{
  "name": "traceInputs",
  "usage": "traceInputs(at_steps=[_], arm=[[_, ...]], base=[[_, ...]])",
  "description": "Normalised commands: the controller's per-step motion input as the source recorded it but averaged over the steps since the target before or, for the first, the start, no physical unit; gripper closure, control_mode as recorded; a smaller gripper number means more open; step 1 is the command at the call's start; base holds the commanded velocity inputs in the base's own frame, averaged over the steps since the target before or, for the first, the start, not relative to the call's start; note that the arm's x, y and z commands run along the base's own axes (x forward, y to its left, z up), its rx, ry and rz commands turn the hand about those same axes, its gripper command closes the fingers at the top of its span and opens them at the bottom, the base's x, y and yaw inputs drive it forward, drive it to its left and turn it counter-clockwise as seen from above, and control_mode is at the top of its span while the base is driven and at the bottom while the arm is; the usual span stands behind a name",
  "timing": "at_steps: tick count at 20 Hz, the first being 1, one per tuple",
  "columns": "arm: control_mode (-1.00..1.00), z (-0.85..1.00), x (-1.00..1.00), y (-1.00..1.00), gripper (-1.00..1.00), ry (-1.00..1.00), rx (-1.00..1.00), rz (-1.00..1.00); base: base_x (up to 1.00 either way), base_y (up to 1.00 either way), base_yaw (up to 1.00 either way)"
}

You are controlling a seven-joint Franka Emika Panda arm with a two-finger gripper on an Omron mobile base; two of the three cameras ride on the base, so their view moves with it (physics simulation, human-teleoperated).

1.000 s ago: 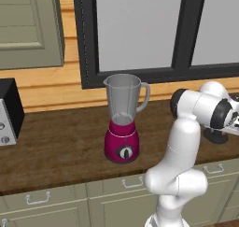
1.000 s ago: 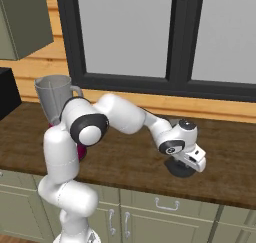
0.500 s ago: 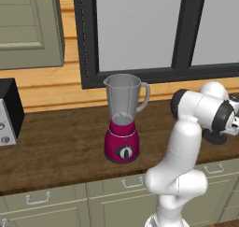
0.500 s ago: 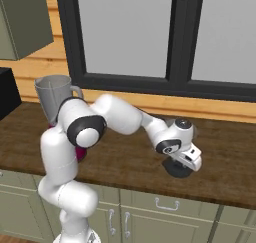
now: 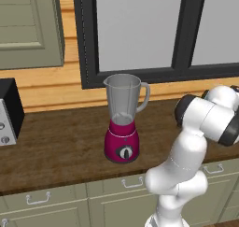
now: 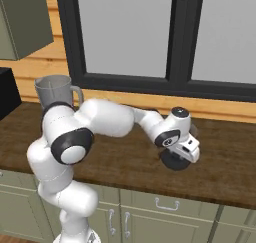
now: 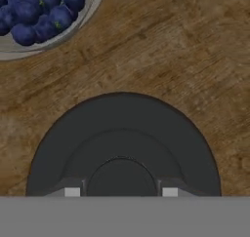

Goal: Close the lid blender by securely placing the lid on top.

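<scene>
We see the lid [image 7: 122, 148] low over the wooden counter [image 7: 185, 60], clamped at its centre knob between our gripper [image 7: 121, 192] fingers. A bowl of blueberries [image 7: 39, 16] sits near it. The blender [image 5: 123, 121] stands open well apart along the counter.

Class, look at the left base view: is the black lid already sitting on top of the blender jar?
No, the blender jar's mouth stands open and uncovered, with nothing resting on its rim.
</scene>
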Motion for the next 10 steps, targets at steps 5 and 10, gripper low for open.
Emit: traceInputs(at_steps=[5,10], arm=[[-1.00,0.82,-0.23,0.33,1.00,0.00,0.00,0.06],[-1.00,0.87,-0.31,0.39,1.00,-0.05,0.00,0.11]], base=[[0.00,0.00,0.00],[0.00,0.00,0.00]])
